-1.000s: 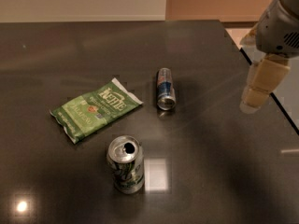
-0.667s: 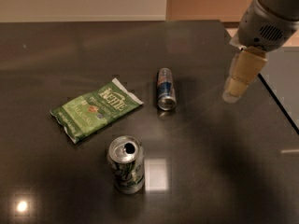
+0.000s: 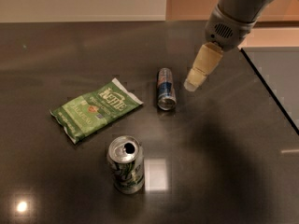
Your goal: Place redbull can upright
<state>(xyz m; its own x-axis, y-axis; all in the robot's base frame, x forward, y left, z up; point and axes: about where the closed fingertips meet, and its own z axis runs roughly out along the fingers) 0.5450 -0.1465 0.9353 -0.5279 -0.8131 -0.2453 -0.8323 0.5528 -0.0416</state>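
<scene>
The redbull can is slim, blue and silver, and lies on its side near the middle of the dark table, one silver end facing the camera. My gripper hangs from the grey arm at the upper right. Its cream tip is above the table just to the right of the can and apart from it. It holds nothing that I can see.
A green chip bag lies flat to the left of the redbull can. A wider silver-and-green soda can stands upright in front, its top opened. The table's right edge runs diagonally behind the arm.
The arm and gripper have moved left and a little up, from the table's right edge to a spot just right of the redbull can. The can, bag and soda can have not moved.
</scene>
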